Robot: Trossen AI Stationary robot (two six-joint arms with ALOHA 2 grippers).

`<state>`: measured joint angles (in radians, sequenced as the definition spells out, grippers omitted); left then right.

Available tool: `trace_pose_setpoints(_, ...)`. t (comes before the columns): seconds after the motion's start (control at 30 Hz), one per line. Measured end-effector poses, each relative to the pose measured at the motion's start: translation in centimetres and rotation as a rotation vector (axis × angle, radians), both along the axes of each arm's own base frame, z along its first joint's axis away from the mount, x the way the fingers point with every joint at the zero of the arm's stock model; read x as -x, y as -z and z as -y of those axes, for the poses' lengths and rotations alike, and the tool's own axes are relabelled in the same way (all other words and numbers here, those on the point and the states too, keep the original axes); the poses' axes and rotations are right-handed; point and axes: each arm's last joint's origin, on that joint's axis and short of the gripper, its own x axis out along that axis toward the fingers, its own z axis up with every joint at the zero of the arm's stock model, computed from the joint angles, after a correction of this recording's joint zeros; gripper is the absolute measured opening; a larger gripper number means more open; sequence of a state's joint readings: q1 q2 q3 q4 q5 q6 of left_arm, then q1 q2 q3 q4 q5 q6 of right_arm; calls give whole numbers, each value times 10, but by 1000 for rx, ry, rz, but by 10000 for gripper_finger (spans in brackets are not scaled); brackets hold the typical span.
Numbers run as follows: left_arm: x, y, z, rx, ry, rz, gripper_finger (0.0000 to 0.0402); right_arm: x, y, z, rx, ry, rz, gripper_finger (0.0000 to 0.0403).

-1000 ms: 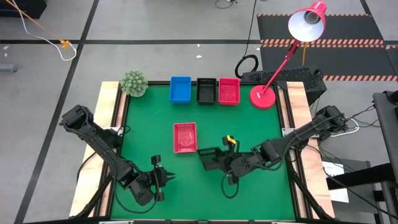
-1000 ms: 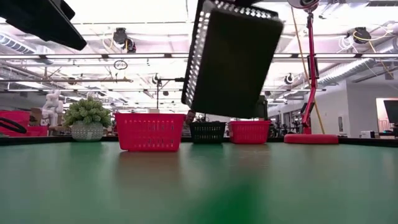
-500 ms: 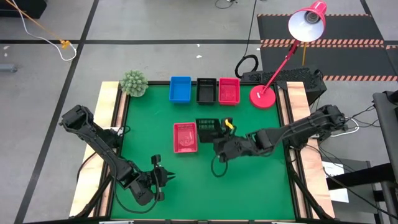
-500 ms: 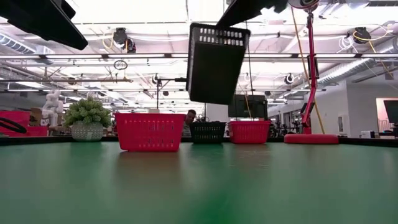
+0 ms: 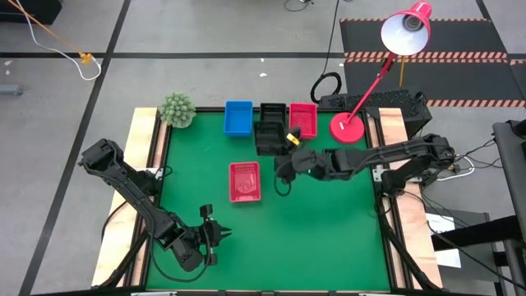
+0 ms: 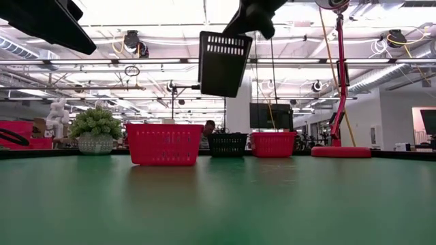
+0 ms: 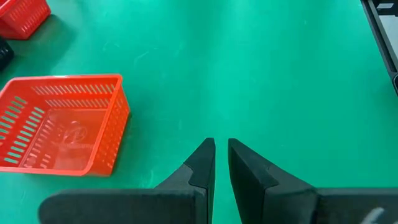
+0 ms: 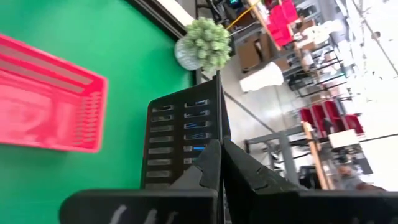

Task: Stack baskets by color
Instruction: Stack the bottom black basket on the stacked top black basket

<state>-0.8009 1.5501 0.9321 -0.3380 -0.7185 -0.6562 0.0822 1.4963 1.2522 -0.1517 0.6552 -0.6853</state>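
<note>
Green table point(image 5: 329, 238) fills centre frame. Right gripper point(image 5: 287, 149), upper centre, is clamped on a black basket point(image 5: 269, 136), held in the air just below the black basket point(image 5: 272, 110) in the back row, between blue basket point(image 5: 238, 117) and red basket point(image 5: 303, 119). Lone red basket point(image 5: 244, 181) sits mid-table. Left gripper point(image 5: 215, 234), lower left, is empty, fingers nearly together.

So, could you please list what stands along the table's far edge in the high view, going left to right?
Plant → blue basket → black basket, partly under the carried one → red basket → lamp base.
</note>
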Motion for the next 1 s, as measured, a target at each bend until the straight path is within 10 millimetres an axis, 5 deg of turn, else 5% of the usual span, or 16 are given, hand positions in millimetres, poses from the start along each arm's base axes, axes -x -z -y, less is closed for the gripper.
trace_pose_setpoints(0.57, 0, 0, 0, -6, 4, -1, 47, 0, -6, 59, 114, 103, -19, 0)
trace_pose_setpoints(1.0, 0, 0, 0, -6, 4, -2, 47, 11, 36, 96, 158, 46, 56, 0)
